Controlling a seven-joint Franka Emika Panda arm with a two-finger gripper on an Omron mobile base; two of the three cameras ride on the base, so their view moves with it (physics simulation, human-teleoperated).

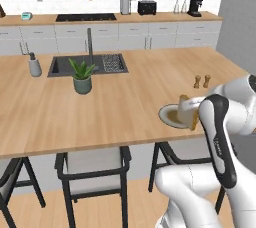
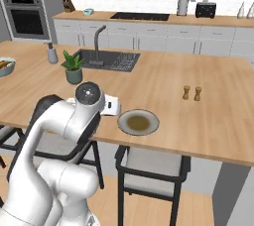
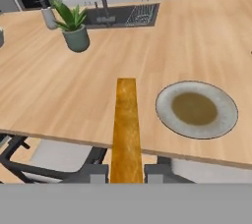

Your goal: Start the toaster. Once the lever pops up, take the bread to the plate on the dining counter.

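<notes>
The gripper pinches the bread edge-on between its fingers, the slice's long axis running straight out ahead of them. The plate lies on the dining counter just right of the bread's far end, near but not under it. The coming move likely needs a short sideways shift toward that plate.

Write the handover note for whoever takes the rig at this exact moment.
Gripper: shut on the bread, held edge-on.
Plate: bare, on the dining counter near its front edge; the bread hangs beside it, not over it.
Toaster: on the back counter.
Done: bread brought to the dining counter.
Left: move over the plate, set the bread down, release.
</notes>
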